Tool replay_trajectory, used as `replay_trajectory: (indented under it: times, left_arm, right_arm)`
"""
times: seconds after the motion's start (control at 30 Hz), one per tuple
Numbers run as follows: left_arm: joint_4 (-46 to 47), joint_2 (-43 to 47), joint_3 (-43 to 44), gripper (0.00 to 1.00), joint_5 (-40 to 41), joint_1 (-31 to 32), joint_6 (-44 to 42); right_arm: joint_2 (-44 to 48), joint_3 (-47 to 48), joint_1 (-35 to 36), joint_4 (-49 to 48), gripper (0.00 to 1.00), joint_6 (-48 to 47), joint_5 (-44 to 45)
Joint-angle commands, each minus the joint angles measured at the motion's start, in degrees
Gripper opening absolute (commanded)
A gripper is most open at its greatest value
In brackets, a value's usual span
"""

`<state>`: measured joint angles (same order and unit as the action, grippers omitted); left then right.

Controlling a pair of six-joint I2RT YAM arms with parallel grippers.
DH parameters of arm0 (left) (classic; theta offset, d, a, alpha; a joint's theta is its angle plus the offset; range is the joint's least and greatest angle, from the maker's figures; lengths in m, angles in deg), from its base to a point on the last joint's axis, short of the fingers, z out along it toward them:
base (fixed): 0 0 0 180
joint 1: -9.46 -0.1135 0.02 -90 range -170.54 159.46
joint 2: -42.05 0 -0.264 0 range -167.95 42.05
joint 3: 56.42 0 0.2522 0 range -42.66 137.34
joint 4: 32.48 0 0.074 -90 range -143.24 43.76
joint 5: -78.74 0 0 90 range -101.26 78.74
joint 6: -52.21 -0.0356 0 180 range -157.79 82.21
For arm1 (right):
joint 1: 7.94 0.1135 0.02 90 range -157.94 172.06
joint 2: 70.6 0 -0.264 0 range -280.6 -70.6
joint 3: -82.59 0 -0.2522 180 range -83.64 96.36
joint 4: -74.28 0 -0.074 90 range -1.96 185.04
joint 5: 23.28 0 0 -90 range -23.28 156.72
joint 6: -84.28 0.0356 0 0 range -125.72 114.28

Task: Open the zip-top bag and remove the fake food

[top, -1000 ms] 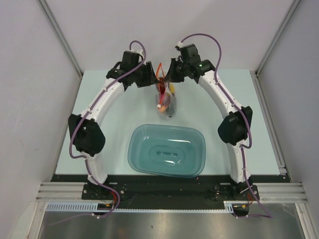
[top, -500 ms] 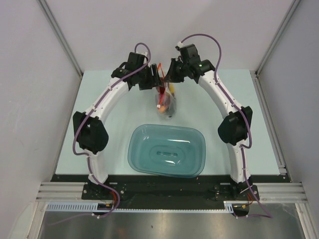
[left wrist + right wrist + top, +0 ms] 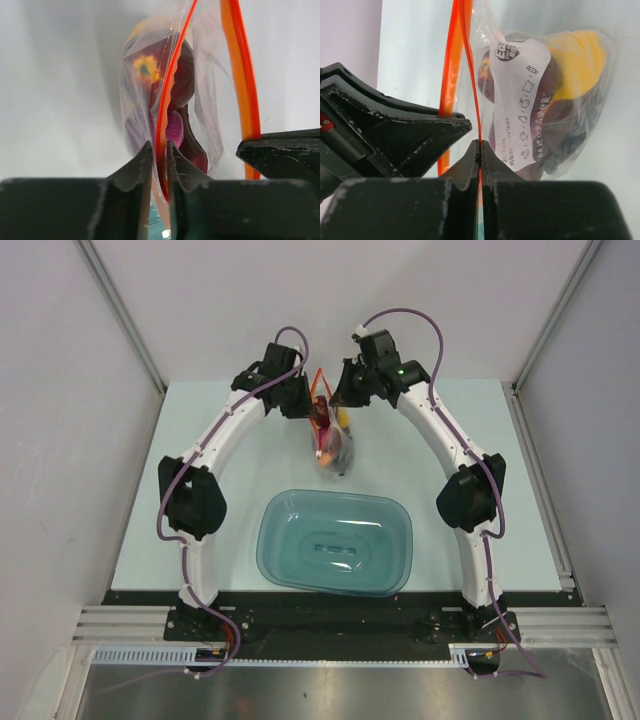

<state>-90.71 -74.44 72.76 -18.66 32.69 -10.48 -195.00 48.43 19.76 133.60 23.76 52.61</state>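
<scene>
The zip-top bag (image 3: 332,448) hangs above the far middle of the table between my two grippers, its orange-red zip strip (image 3: 165,100) parted at the top. The fake food sits low inside it: a dark red apple (image 3: 184,80), a pink-purple onion (image 3: 174,129), a yellow pepper (image 3: 580,60) and dark berries (image 3: 570,142). My left gripper (image 3: 314,408) is shut on one side of the strip, seen in its own view (image 3: 159,149). My right gripper (image 3: 337,400) is shut on the other side (image 3: 480,145), beside the bag's white label (image 3: 520,100).
A teal translucent tub (image 3: 285,540) stands on the pale table between the arm bases, just in front of the hanging bag. White enclosure walls stand at the left, right and back.
My left arm has closed its jaws at the bag, and they now grip the zip strip. The right gripper and the bag have stayed in place.
</scene>
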Motion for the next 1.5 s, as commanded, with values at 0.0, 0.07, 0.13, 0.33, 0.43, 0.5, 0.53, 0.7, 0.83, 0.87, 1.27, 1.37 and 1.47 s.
replay_trajectory:
  times: [0.0, 0.07, 0.13, 0.33, 0.43, 0.5, 0.53, 0.7, 0.83, 0.87, 1.27, 1.37, 1.47]
  left_arm:
    - [-2.7, 3.3, 2.9, 0.05, 4.7, -0.8, -4.1]
    - [-3.6, 4.9, 2.7, 0.0, 5.9, -1.3, -5.4]
    - [-3.8, 6.6, 2.9, 0.0, 6.4, -2.3, -6.0]
    - [-4.0, 9.2, 4.5, 0.0, 8.7, -3.3, -8.1]
    - [-1.4, 10.3, 1.6, 0.0, 5.6, -3.7, -5.6]
    - [-0.4, 10.7, 0.7, 0.0, 4.9, -3.7, -5.3]
    - [0.9, 10.6, -0.3, 0.0, 4.3, -3.7, -5.2]
    - [3.2, 9.3, 0.2, 0.0, 0.0, -3.7, -3.6]
    - [3.2, 6.0, 1.7, 0.0, -3.3, -3.7, -3.1]
    - [3.4, 5.8, 1.6, 0.0, -4.2, -3.7, -3.1]
    - [5.4, 6.3, 0.7, 0.0, -8.2, -3.7, -1.0]
    - [5.9, 6.4, 0.4, 0.0, -8.7, -3.7, -0.6]
    - [6.1, 6.4, 0.1, 0.0, -9.0, -3.7, -0.2]
  right_arm:
    - [2.2, 2.7, -0.3, 0.0, 0.0, -3.5, 2.6]
    - [2.3, 2.4, -0.5, -1.1, 0.0, -6.5, 2.8]
    - [2.1, 2.5, -0.7, -1.5, 0.0, -10.2, 2.9]
    - [1.3, 3.1, -2.6, -0.1, 0.0, -13.7, 4.4]
    - [1.3, 2.7, -3.4, 1.0, 0.0, -14.5, 5.1]
    - [1.4, 2.4, -3.5, 1.3, 0.01, -15.0, 5.2]
    - [1.3, 2.3, -3.4, 1.3, 0.01, -14.9, 5.1]
    - [0.4, 2.7, -3.4, 3.7, 0.14, -15.1, 4.6]
    - [0.6, 2.0, -2.5, 4.4, 0.27, -14.6, 2.8]
    - [0.6, 2.0, -2.3, 4.6, 0.31, -14.3, 2.5]
    - [5.9, 5.3, 1.0, 8.3, 0.65, -15.2, 9.7]
    - [7.4, 4.1, 2.6, 6.3, 0.69, -15.9, 10.9]
    - [6.8, 3.9, 2.8, 4.4, 0.66, -13.0, 9.8]
